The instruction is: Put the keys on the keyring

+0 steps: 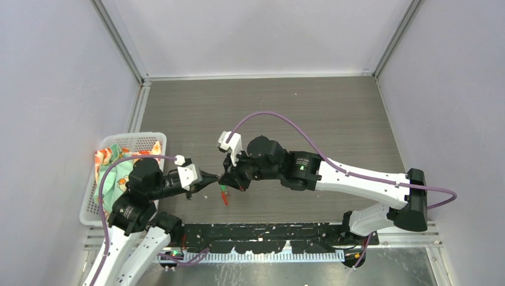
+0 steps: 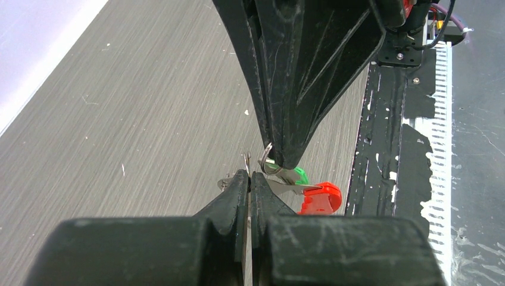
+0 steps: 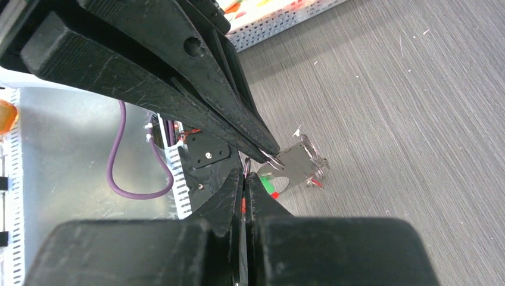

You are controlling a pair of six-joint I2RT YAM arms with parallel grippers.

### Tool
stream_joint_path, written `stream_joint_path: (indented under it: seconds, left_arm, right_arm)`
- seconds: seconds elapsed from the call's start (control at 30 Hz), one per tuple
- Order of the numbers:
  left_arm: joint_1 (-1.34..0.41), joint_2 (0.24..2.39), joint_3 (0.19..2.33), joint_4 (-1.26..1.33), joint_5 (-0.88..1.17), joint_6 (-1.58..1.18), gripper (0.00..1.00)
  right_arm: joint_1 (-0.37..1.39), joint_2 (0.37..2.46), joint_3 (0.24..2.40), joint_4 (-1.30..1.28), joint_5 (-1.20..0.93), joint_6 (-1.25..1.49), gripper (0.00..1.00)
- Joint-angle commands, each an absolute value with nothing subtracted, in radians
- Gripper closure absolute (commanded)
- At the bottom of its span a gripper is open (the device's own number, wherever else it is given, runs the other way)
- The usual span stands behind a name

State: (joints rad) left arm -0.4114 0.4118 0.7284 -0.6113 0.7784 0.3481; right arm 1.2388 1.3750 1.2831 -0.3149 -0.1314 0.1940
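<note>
Just left of the table [image 1: 298, 107] centre, at approx 7 o'clock in the overhead view, the L gripper [image 1: 212, 177] and R gripper [image 1: 226, 179] meet tip to tip above the grey wood-grain top. The L arm reaches in from 9 o'clock, the R arm from 3 o'clock.

Both grippers are pinched closed, w/ no gap btwn the fingers. In each wrist view a thin wire sticks out from that gripper's own tips, so each seems to be gripping the keyring [image 2: 266, 156]. The keyring's small silver loop sits right where the two tips meet, off the table.

The green key [image 2: 299, 175] hangs from that loop, at 5 o'clock from it in the L wrist view. A red plastic piece [image 2: 321, 198] is just beyond the green key, touching or nearly so; can't tell if it is a key tag or the ring's strip. From the R wrist, a flat silver blade [image 3: 296, 162] juts out at 3 o'clock from the L tips; can't tell whose head it belongs to.

At the table's 9 o'clock edge is a white basket [image 1: 140, 136] holding a patterned cloth [image 1: 113, 161], well apart from the grippers.
</note>
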Motion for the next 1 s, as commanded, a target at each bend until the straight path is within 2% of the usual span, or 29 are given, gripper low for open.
stream_joint_path:
  seconds: [0.0, 0.97]
  left_arm:
    - [-0.414, 0.395, 0.731, -0.569, 0.795, 0.357, 0.99]
    - [-0.414, 0.382, 0.732, -0.600, 0.862, 0.383, 0.99]
  right_arm:
    - [1.229, 1.372, 1.318, -0.267, -0.120, 0.211, 0.99]
    - [1.189, 1.369, 1.301, -0.262, -0.104, 0.279, 0.99]
